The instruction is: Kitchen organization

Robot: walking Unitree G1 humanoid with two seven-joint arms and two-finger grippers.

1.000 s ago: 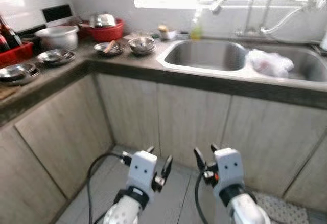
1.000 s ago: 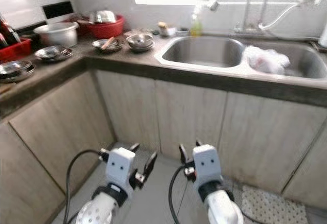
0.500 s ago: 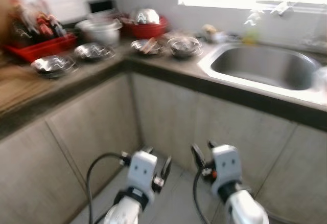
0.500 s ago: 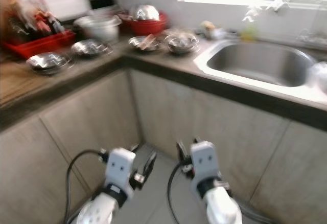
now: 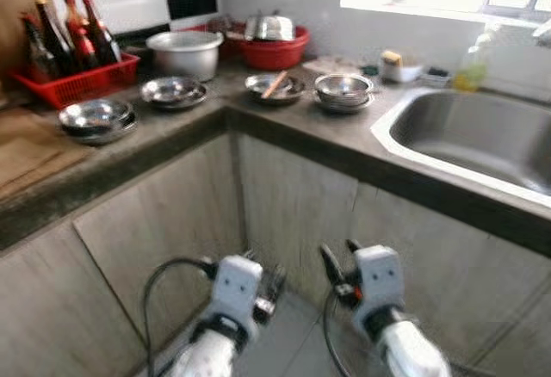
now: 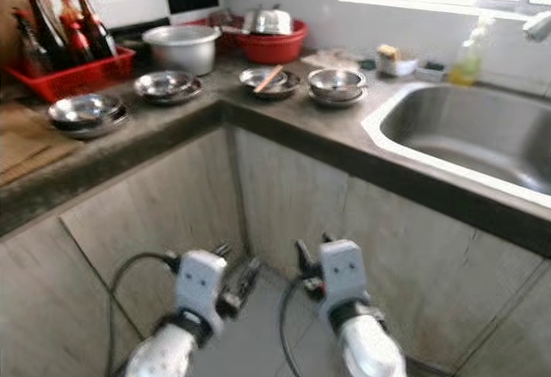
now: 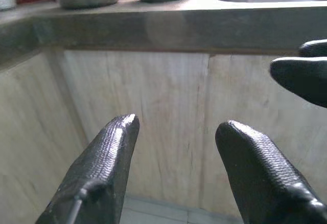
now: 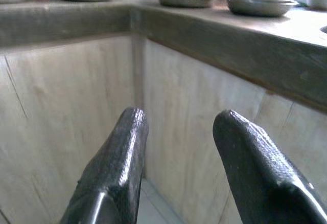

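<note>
Both grippers, left gripper (image 7: 173, 132) and right gripper (image 8: 179, 127), parted and empty, low before the desk (image 5: 344, 140) with steel bowls (image 5: 343, 89).

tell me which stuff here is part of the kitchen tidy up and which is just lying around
Likely part of the job:
- steel bowls stack
- steel plate with a wooden stick
- steel plates
- steel dishes stack
- metal pot
- red basin

Just there:
- bottles in red basket
- sink
- soap bottle
- cabinet doors
</note>
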